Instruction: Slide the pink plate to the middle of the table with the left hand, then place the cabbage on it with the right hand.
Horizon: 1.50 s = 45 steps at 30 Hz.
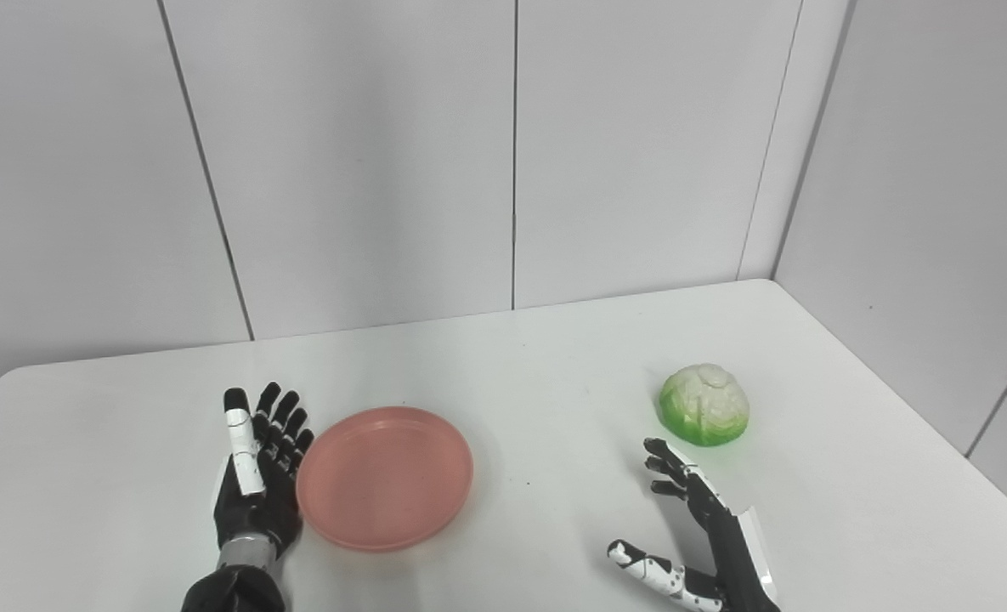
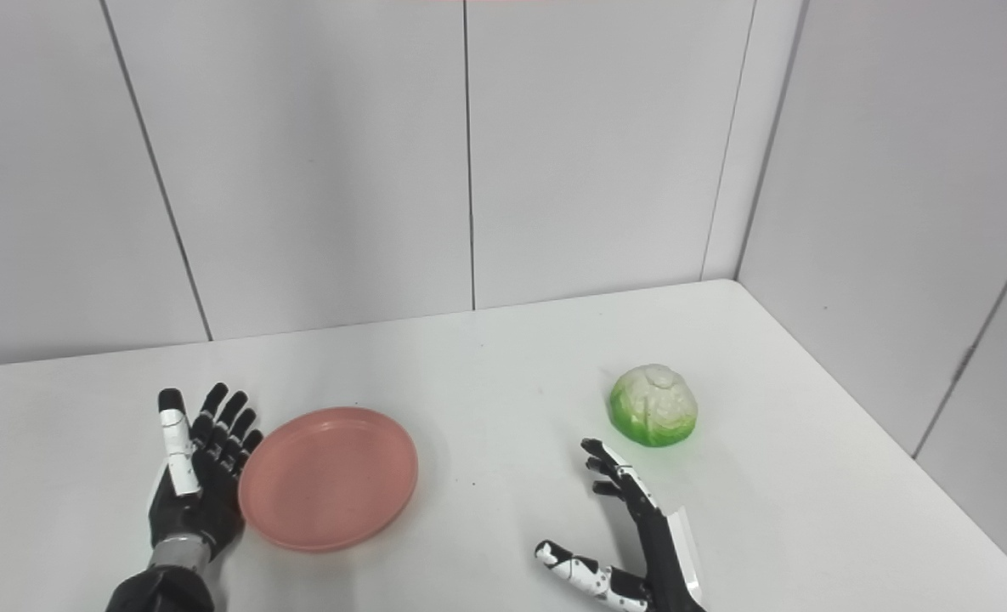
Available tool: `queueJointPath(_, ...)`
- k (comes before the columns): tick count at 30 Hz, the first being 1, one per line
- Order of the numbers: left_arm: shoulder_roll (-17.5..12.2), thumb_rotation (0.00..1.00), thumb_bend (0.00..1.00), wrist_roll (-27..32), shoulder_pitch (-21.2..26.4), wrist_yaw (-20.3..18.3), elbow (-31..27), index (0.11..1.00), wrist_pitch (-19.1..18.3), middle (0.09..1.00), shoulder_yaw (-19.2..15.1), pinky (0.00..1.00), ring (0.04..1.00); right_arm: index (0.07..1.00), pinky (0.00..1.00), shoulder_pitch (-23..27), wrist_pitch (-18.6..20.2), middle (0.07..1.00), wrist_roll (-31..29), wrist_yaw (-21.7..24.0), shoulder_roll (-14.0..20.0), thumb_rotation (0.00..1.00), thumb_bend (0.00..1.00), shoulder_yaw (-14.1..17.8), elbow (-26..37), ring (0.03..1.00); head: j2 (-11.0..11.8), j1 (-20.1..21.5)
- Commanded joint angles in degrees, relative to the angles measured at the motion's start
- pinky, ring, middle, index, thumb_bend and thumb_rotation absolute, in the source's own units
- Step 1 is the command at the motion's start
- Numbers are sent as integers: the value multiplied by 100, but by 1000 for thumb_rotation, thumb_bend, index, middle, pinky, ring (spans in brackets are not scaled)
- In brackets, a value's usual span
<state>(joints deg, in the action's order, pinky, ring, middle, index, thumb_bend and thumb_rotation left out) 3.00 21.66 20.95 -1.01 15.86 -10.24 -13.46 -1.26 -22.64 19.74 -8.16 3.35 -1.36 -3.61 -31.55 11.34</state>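
Note:
A round pink plate (image 1: pixel 384 476) lies flat on the white table (image 1: pixel 537 365), left of the middle. My left hand (image 1: pixel 258 476) is open, palm up, with its fingers stretched out forward beside the plate's left rim. A green and white cabbage (image 1: pixel 704 405) sits on the table to the right. My right hand (image 1: pixel 698 527) is open near the front edge, its fingertips (image 1: pixel 658 450) pointing up toward the cabbage and stopping a little short of it, thumb spread to the left. Neither hand holds anything.
White wall panels stand behind the table, and another wall runs close along its right edge (image 1: pixel 894 399). Bare tabletop lies between the plate and the cabbage.

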Motion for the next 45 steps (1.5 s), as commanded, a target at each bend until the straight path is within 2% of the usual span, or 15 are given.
queueJointPath(1, -78, 933, 966, 72, -126, 36, 21, 947, -251, 960, -45, 1000, 991, 849, 807, 386, 366, 890, 170, 169, -446, 517, 701, -360, 751, 886, -14, -10)
queueJointPath(4, -107, 936, 953, 105, -116, 13, 20, 956, -268, 967, -46, 1000, 988, 860, 831, 424, 875, 909, 230, 329, -340, 526, 709, -396, 1409, 905, -12, -3)
queueJointPath(6, -116, 942, 951, 68, -95, 25, 33, 950, -255, 957, -16, 1000, 981, 881, 832, 537, 1324, 915, 460, 523, -177, 595, 769, -371, 1838, 909, 6, 14)
queueJointPath(8, -113, 936, 957, 76, -68, -1, 69, 950, -230, 959, 2, 1000, 984, 898, 835, 739, 1725, 926, 668, 805, 63, 612, 800, -295, 2168, 915, 41, 30)
queueJointPath(13, -94, 930, 972, 58, -40, -15, 101, 942, -187, 954, 61, 1000, 977, 901, 837, 1207, 2482, 917, 877, 1376, 534, 624, 918, -132, 2530, 901, 61, -4)
queueJointPath(16, -77, 928, 966, 63, -36, -13, 68, 942, -196, 949, 90, 1000, 976, 905, 827, 1642, 2861, 909, 1155, 1855, 1060, 615, 930, -131, 2673, 896, 65, -10)
queueJointPath(17, -76, 929, 964, 65, -35, -12, 62, 944, -196, 948, 97, 1000, 975, 911, 857, 1742, 3016, 924, 1217, 2008, 1185, 622, 943, -142, 2729, 919, 65, -10)
queueJointPath(18, -78, 928, 964, 75, -32, -10, 60, 945, -202, 947, 99, 1000, 974, 909, 869, 1861, 3007, 928, 1271, 2066, 1321, 615, 953, -139, 2697, 928, 65, -10)
queueJointPath(21, -84, 922, 967, 83, -31, 4, 49, 940, -209, 940, 105, 1000, 972, 888, 820, 2145, 2893, 908, 1505, 2130, 1684, 635, 961, -172, 2534, 901, 71, -13)
queueJointPath(26, -90, 929, 958, 77, -31, 7, 56, 951, -202, 949, 122, 1000, 976, 874, 824, 2523, 2849, 897, 1642, 2355, 2222, 653, 949, -230, 2321, 896, 72, -22)
queueJointPath(33, -86, 928, 948, 55, 12, 18, 88, 936, -181, 942, 141, 1000, 976, 857, 835, 3149, 2991, 887, 1780, 2965, 2895, 640, 984, -350, 1745, 900, 86, -9)
queueJointPath(40, -70, 941, 939, 63, 25, 5, 69, 938, -204, 948, 173, 1000, 986, 831, 813, 3688, 2891, 856, 2059, 3223, 3363, 602, 1000, -583, 1022, 871, 88, -48)
queueJointPath(45, -113, 932, 959, -132, -13, 5, 26, 931, -118, 940, 317, 1000, 978, 831, 798, 3890, 2825, 851, 2202, 3233, 3541, 595, 998, -744, 611, 867, 89, -55)
